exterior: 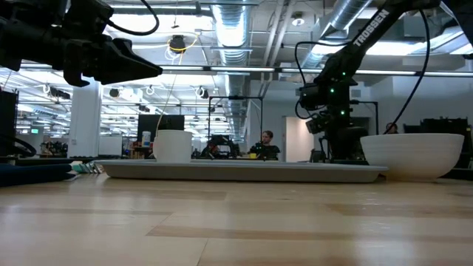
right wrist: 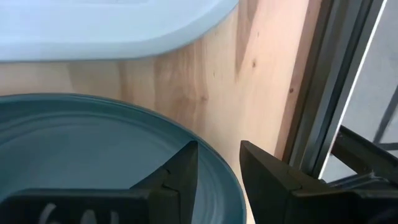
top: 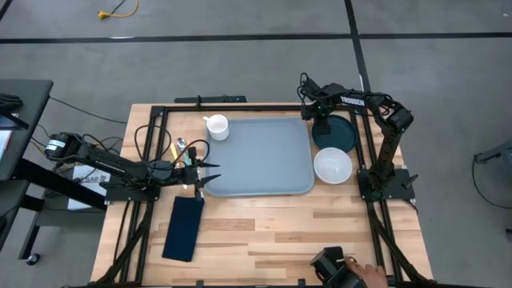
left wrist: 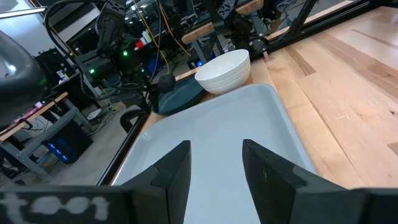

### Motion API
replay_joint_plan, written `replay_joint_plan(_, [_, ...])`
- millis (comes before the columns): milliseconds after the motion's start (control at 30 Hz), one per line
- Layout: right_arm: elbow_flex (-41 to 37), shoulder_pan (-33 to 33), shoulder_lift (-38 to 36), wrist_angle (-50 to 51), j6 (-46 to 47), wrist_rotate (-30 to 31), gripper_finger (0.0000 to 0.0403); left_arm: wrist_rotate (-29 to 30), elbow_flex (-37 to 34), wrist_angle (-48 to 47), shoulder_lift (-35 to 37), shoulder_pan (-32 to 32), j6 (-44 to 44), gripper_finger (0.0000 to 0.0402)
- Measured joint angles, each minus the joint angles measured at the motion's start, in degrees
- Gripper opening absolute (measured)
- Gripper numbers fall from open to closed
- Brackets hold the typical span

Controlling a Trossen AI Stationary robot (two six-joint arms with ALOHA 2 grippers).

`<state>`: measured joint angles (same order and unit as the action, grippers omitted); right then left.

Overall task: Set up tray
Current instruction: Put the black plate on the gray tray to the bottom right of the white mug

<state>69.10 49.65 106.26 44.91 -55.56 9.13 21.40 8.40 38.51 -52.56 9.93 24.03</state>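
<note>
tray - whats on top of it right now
Only the mug rests on the tray; the rest of its surface shows bare. The bowl and plate sit beside it on the table. The left gripper hangs open above its left edge.

A light wooden plank bench (top: 264, 232) carries the grey-blue tray (top: 260, 156) near its middle. A white mug (top: 217, 126) stands on the tray's far left corner. To the tray's right lie a white bowl (top: 333, 166) and a dark teal plate (top: 342, 134). A dark navy folded napkin (top: 183, 228) lies near the left front, with cutlery (top: 181, 150) beyond it.
</note>
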Motion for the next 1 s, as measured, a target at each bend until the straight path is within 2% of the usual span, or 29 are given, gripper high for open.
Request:
replay_joint_plan(767, [0.00, 0.00, -0.07, -0.17, 0.03, -0.24, 0.0111, -0.01, 0.00, 0.01, 0.01, -0.01, -0.35, 0.0135])
replay_joint_plan(1000, [0.00, 0.00, -0.07, -0.15, 0.01, -0.24, 0.0057, -0.01, 0.00, -0.01, 0.01, -0.02, -0.33, 0.0135])
